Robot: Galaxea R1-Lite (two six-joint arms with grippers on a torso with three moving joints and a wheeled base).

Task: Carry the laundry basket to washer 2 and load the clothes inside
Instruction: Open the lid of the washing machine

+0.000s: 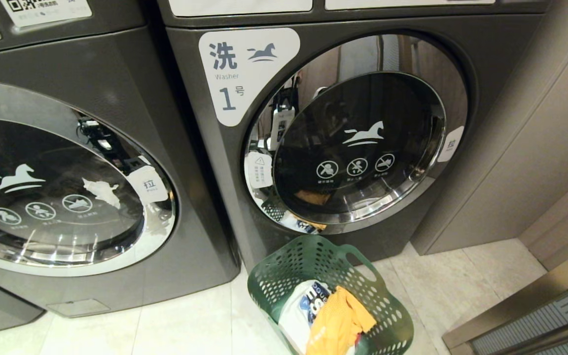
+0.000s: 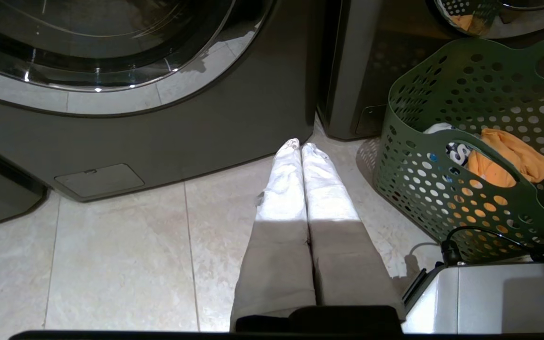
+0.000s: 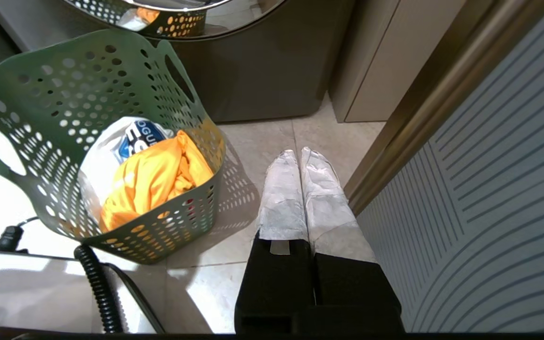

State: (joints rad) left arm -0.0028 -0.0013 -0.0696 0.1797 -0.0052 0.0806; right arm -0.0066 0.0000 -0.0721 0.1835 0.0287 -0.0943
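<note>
Tiled laundry floor (image 1: 190, 325): basket (image 1: 284, 276) sits full before washer 1 (image 1: 313, 123); nothing started.
Left gripper (image 2: 300, 146) and right gripper (image 3: 299, 153): fingers together, empty, low over the floor either side of basket.

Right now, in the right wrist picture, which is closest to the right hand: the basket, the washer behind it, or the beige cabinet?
From the shut right hand:
1. Laundry basket, beside it on the floor, holding clothes.
2. Washer, behind the basket.
3. Beige cabinet, next to the washer; too close to call against it.

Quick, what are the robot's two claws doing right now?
Left claw: closed, empty, above the pale tiled floor.
Right claw: closed, empty, beside the dark green perforated plastic laundry basket.
</note>
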